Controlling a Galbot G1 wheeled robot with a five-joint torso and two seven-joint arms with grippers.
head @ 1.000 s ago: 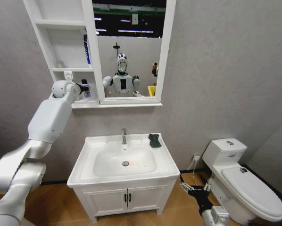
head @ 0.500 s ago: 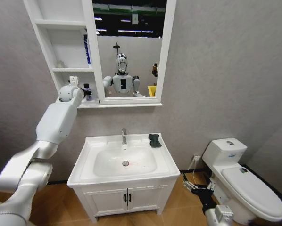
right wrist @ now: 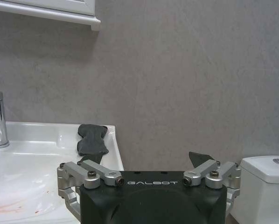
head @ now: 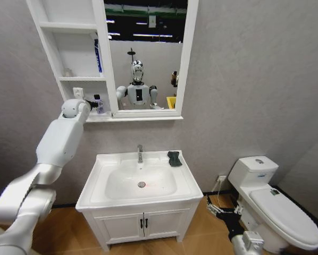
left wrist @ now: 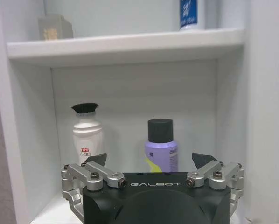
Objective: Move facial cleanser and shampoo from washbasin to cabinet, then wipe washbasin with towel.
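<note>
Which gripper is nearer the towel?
Right. The right gripper hangs low beside the washbasin, below the towel; the left gripper is up at the cabinet.

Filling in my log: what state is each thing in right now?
Left hand: open, at the cabinet's lowest shelf.
Right hand: open, low beside the washbasin.
Purple bottle: upright on the lowest shelf, capped.
White bottle: upright beside it, capped.
Towel: crumpled on the basin's back corner.
Tap: no water running.
Toilet: lid shut.
</note>
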